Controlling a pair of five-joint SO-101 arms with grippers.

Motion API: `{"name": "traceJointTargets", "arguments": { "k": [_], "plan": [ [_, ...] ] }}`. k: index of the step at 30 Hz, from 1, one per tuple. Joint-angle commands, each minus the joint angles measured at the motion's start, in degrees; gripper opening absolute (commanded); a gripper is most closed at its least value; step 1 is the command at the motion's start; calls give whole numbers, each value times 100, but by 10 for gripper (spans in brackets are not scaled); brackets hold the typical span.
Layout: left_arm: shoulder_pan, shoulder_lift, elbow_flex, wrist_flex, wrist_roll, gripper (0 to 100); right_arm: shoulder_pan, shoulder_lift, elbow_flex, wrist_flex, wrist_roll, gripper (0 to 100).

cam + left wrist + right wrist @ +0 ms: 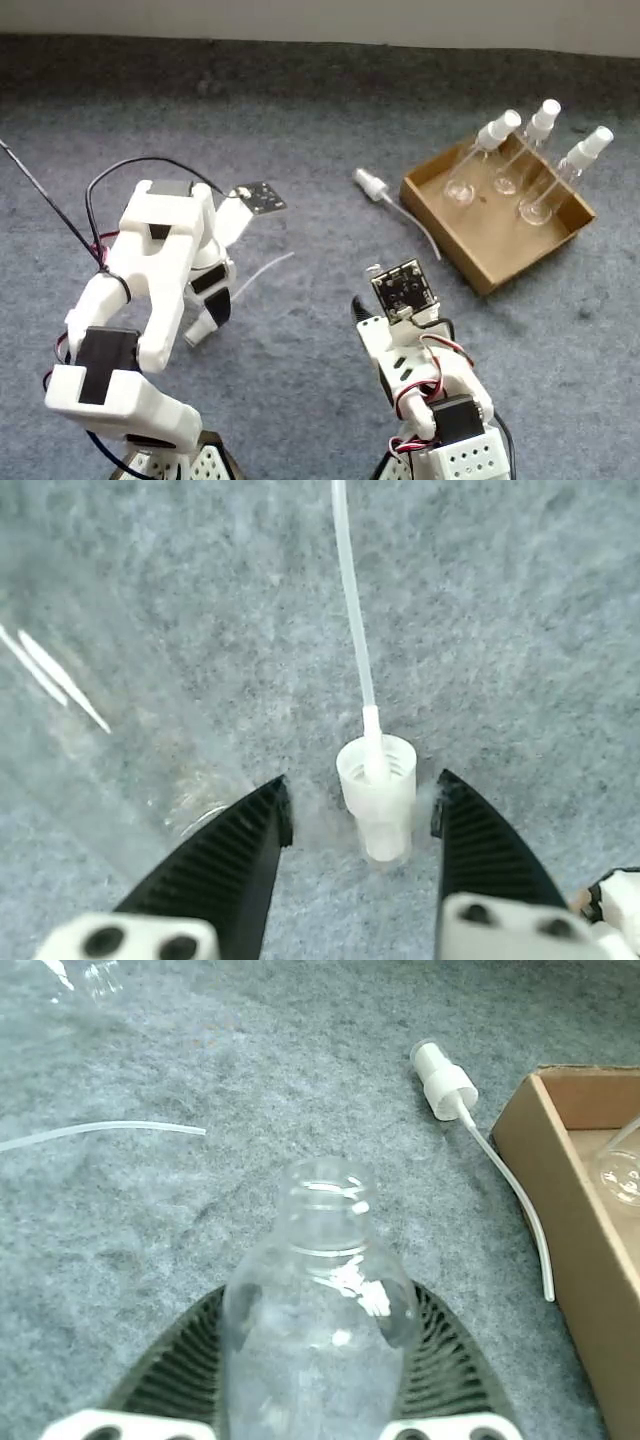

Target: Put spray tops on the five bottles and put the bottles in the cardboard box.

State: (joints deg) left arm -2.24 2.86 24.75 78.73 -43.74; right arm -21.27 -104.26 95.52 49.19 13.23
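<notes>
The left gripper (362, 785), fingers (235, 855) spread, straddles a likely light, slippery spray top (378, 805), best pinched at its stiff collar, while the right gripper (320, 1300) clamps an uncapped bottle (322, 1230).

no readable text, labels, numbers or signs on anything in view

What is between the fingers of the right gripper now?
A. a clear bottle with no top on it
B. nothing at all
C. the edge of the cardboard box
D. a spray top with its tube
A: the right wrist view shows the right gripper closed around a clear bottle whose neck is open.
</notes>
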Motion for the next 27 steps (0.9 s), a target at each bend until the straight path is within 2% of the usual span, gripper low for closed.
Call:
{"name": "traceJointTargets", "arguments": {
  "k": [1,12,27],
  "plan": [
    [-31,-31,-31,9,35,211,48,-101,171,-145,18,34],
    [-31,-31,400,0,35,207,48,-101,171,-145,18,34],
    [-22,-31,945,-932,35,200,48,-101,171,-145,18,34]
  ]
}}
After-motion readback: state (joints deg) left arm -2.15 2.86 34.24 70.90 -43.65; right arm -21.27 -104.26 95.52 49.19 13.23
